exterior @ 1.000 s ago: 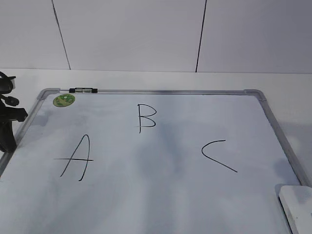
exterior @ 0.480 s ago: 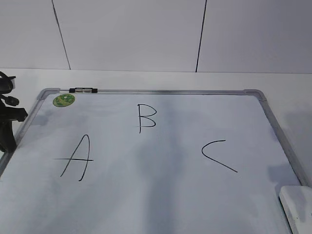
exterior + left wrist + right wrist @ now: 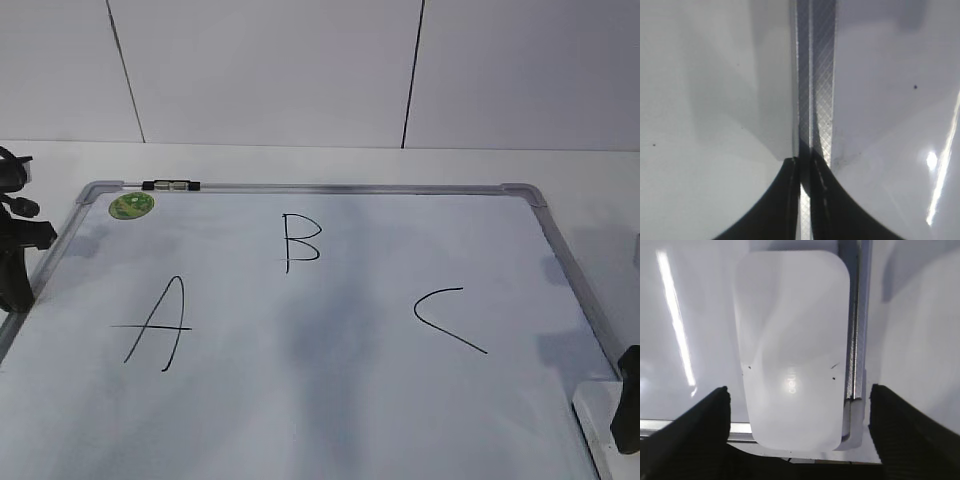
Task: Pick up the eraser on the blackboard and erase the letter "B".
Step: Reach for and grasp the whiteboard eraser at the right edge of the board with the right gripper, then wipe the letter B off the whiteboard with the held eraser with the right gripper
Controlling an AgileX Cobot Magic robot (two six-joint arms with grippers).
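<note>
Whiteboard [image 3: 90,192] with silver frame on a white table [image 3: 300,162], white panelled wall behind. Left gripper [image 3: 805,172] nearly closed over the left frame edge. Letters A [image 3: 158,322], thin black B [image 3: 299,241], C [image 3: 447,318]. White rounded eraser [image 3: 792,347] lies at the near right corner; right gripper [image 3: 799,407] spread wide above it.

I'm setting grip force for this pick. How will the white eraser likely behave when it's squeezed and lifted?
The eraser looks like a stiff, smooth block, so it probably won't flex, but its glossy top could be slippery. It lies flat and wide in the blackboard corner, so tipping or rolling seems unlikely. The right gripper fingers stand open either side of it.
</note>
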